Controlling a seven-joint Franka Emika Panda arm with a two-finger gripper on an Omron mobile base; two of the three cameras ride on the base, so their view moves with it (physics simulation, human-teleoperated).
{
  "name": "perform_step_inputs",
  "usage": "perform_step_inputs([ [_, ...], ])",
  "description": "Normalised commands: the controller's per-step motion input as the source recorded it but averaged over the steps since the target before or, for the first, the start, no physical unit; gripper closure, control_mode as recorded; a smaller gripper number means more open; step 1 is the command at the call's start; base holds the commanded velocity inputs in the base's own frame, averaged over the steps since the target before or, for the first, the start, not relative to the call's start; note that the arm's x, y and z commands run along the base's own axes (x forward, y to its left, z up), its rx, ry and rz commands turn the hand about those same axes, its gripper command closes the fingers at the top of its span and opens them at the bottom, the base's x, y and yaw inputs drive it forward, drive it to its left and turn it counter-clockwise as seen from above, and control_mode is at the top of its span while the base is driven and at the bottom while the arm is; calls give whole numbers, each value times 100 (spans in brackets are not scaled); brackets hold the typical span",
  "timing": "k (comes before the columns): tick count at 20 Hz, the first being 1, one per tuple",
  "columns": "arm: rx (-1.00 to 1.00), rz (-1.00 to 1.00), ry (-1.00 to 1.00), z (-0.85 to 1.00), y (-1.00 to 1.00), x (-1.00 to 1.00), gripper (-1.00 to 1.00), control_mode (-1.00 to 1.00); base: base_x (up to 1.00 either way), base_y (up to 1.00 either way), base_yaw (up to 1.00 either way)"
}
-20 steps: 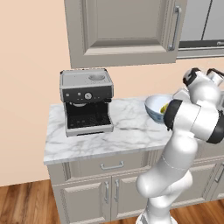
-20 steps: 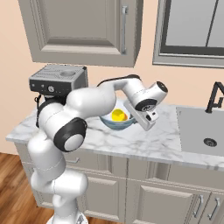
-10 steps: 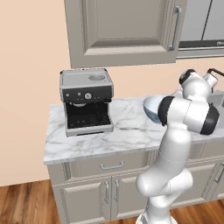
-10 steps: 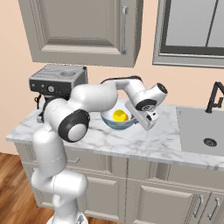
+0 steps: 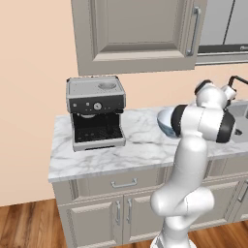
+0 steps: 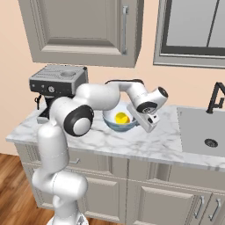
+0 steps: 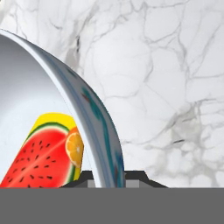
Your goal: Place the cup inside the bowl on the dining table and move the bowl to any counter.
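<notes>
Left base view: I saw bowl point(image 5: 164, 122) on counter point(image 5: 97, 155), right of coffee machine point(image 5: 95, 112), half hidden behind arm.

Right base view: bowl point(image 6: 115, 126) sat on counter point(image 6: 110, 145), cup point(image 6: 121, 117) inside; gripper point(image 6: 143, 121) at bowl's right edge, sink point(image 6: 204, 132) farther right.

Hand view: fingers point(image 7: 83, 177) pinched bowl rim point(image 7: 94, 131), one each side; cup point(image 7: 46, 151) lay inside bowl.

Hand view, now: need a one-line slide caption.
Gripper straddling the rim of the white, blue-patterned round bowl, the small yellow watermelon-print cup lying inside, above the white grey-veined marble counter.
</notes>
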Motion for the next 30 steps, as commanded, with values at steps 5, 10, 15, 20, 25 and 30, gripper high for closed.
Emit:
perform_step_inputs([
  [5, 0, 0, 0, -21, 0, 11, 100, -100, 0, 0, 0],
  [10, 0, 0, 0, -16, 0, 12, 100, -100, 0, 0, 0],
  [15, 0, 0, 0, -24, 0, 20, 100, -100, 0, 0, 0],
  [20, 0, 0, 0, -26, 0, 18, 100, -100, 0, 0, 0],
  [25, 0, 0, 0, -29, -1, 14, 100, -100, 0, 0, 0],
  [30, 0, 0, 0, -11, 0, 4, 100, -100, 0, 0, 0],
])
